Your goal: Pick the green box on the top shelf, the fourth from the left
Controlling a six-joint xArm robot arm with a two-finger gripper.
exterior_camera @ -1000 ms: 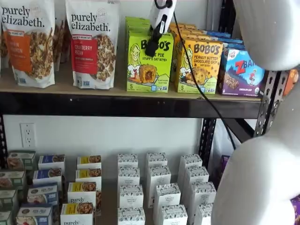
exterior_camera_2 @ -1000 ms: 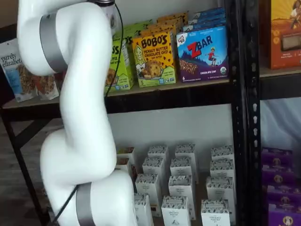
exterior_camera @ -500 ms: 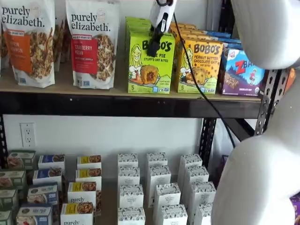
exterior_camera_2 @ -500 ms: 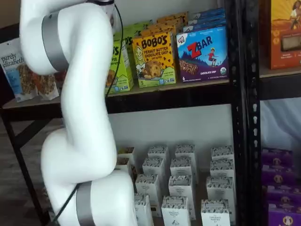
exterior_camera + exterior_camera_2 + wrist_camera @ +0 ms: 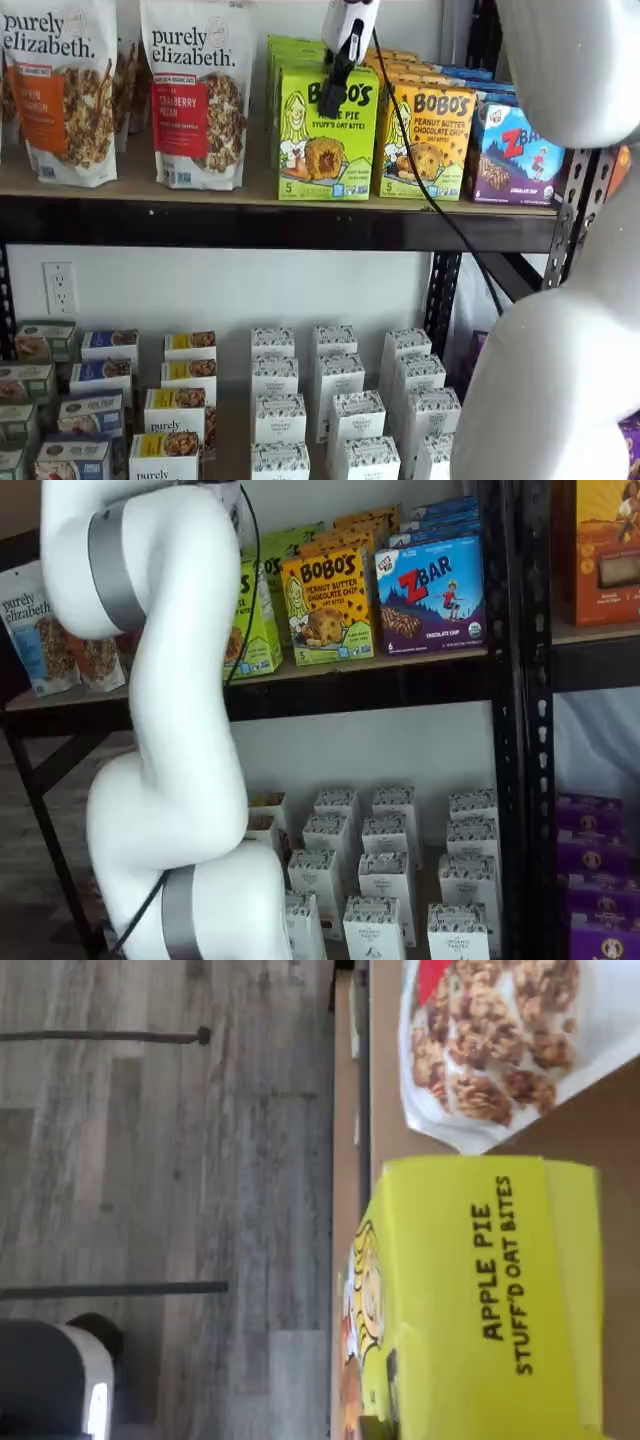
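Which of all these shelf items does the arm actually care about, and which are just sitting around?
Part of the job:
green box
top shelf
gripper

Just sitting around:
yellow-orange Bobo's box
ZBar box
Purely Elizabeth cranberry pecan bag
white cartons below

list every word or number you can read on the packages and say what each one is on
"BOBO'S", "PIE STUFF'D OAT BITES", "5": the green box.
"APPLE PIE STUFF'D OAT BITES": its top, in the wrist view.
"BOBO'S PEANUT BUTTER CHOCOLATE CHIP": yellow-orange box.
"ZBAR", "6": blue-purple box.
"purely elizabeth.", "CRANBERRY PECAN": red-label granola bag.
"purely elizabeth.": orange-label granola bag.
Lower-shelf cartons: "purely" on the yellow-marked ones; most other print is too small to read.
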